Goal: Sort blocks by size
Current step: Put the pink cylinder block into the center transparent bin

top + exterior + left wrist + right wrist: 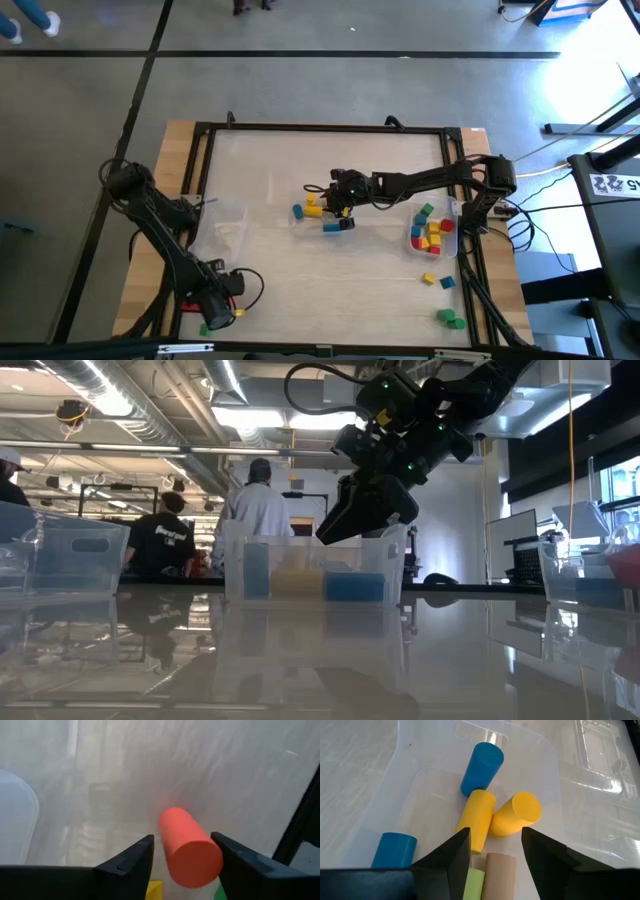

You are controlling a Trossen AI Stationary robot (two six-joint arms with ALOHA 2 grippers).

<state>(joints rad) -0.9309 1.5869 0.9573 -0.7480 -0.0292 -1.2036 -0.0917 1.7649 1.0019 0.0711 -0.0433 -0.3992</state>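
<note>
A red cylinder block (187, 847) stands between the open fingers of my left gripper (182, 840), at the table's near left corner (215, 312). A yellow block (155, 890) and a green block (219, 893) lie just beside it. My right gripper (495, 835) hangs open over a clear bin (310, 575) at the table's middle (345, 212). That bin holds blue (481, 762), yellow (516, 815) and tan (500, 870) cylinders. Nothing sits between the right fingers. My left gripper comes from above, pointing down, with a finger on either side of the red cylinder's round wall (170, 845). A gap shows at one finger (142, 852). At the other finger (225, 852) I cannot tell whether it touches.
A clear bin (452, 240) at the right holds several small coloured blocks. Loose blocks lie near it: yellow (429, 278), blue (447, 283) and green (450, 318). Another clear bin (225, 225) stands at the left. A dark frame (320, 128) borders the table. People stand in the room beyond.
</note>
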